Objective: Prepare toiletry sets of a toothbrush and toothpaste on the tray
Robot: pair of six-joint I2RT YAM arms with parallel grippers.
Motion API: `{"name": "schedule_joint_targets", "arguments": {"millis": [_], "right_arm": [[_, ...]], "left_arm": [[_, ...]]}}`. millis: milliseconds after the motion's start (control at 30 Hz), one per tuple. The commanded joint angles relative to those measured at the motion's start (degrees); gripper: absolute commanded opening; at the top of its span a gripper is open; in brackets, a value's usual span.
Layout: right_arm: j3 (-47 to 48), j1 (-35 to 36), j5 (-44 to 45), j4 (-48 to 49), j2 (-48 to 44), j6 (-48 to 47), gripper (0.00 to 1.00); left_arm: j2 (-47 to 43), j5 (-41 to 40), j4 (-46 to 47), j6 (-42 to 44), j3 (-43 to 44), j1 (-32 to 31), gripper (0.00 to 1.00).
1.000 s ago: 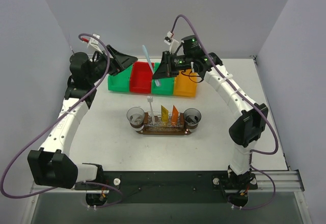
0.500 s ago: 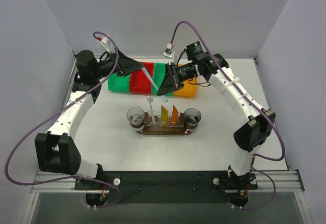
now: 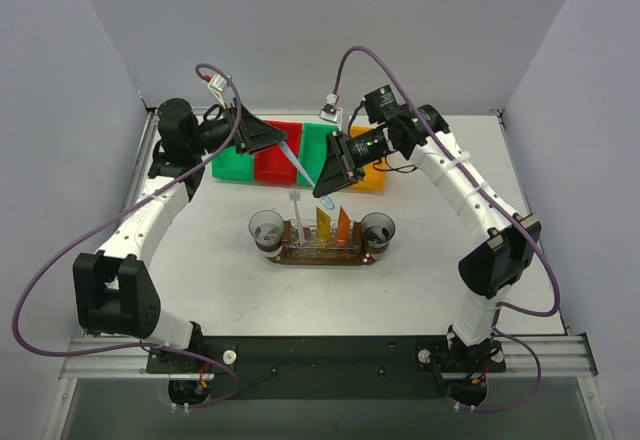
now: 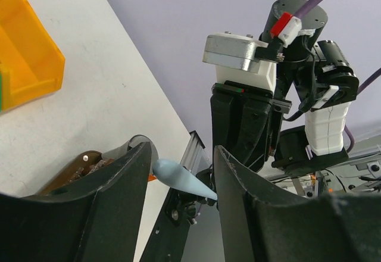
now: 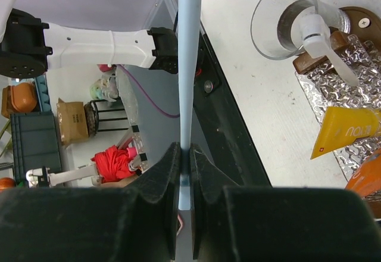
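Running on a slant between the two grippers, the pale blue toothbrush (image 3: 300, 164) sets up the coming move. Its long axis goes from the right gripper (image 3: 321, 188), on the near right, up and away to the far left. There its free end reaches the left gripper (image 3: 284, 143).

The right gripper's jaws are closed tight on the pale blue toothbrush close to one end. In the right wrist view the shaft stands straight out from between the fingers (image 5: 161, 178). The left gripper's jaws stand apart. In the left wrist view the thick, rounded end lies in the gap between them, close to one finger; whether it touches cannot be told.

The pale blue toothbrush hangs in the air over the table, between the coloured bins (image 3: 300, 150) on the far side and the tray (image 3: 320, 257) on the near side, not yet on the tray. This looks like a hand-over: the left jaws would only need to close across the shaft.

On the tray a white toothbrush (image 3: 295, 210) stands upright, with the yellow toothpaste (image 3: 323, 222) and the orange toothpaste (image 3: 343, 222) to its right. Of the two grippers, the right is nearer the tray.
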Motion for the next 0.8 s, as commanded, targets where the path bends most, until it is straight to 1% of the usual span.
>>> {"name": "schedule_joint_targets", "arguments": {"millis": [0, 100, 233, 333, 367, 400, 433, 533, 567, 633, 667, 767], "right_arm": [[3.5, 0.9, -1.4, -2.5, -0.2, -2.0, 0.00], [3.9, 1.0, -1.3, -2.6, -0.2, -2.2, 0.00], [3.5, 1.0, -1.2, -2.8, 0.0, -2.5, 0.00], [3.5, 1.0, -1.0, -2.9, 0.1, -2.6, 0.00], [3.5, 1.0, -0.5, -3.0, 0.0, -2.8, 0.00], [3.5, 1.0, 0.7, -2.9, 0.0, -2.8, 0.00], [3.7, 1.0, 1.3, -2.9, -0.2, -2.9, 0.00], [3.9, 0.9, 5.3, -2.8, -1.1, -2.9, 0.17], [3.9, 0.9, 6.1, -2.8, -1.4, -3.0, 0.27], [3.9, 0.9, 8.9, -2.7, -2.8, -3.6, 0.34], [3.8, 0.9, 10.0, -2.3, -3.4, -4.0, 0.39], [2.3, 1.1, 15.6, -1.5, -6.3, -5.2, 0.44]], "left_arm": [[0.3, 1.8, -0.9, 1.4, 2.0, -0.7, 0.56], [0.0, 1.7, -1.7, 1.8, 1.7, -0.8, 0.57], [0.1, 2.1, -1.9, 1.8, 1.6, -1.2, 0.41], [-0.1, 2.6, -1.8, 1.8, 1.4, -1.6, 0.23], [-0.2, 2.6, -1.8, 1.8, 1.2, -1.6, 0.08], [-0.3, 2.6, -2.0, 1.8, 1.0, -1.6, 0.01], [-0.4, 2.6, -1.8, 1.4, 0.8, -1.5, 0.00], [-0.9, 1.9, -1.3, 0.5, 0.5, -1.6, 0.00], [-1.1, 1.3, -1.9, 0.2, 0.6, -1.5, 0.00], [-1.4, -2.0, -4.4, -0.6, 0.9, -1.2, 0.00], [-1.6, -3.7, -8.0, -1.0, 1.0, -1.2, 0.00], [-3.0, -8.7, -11.1, -4.8, -1.0, -0.8, 0.00]]}}
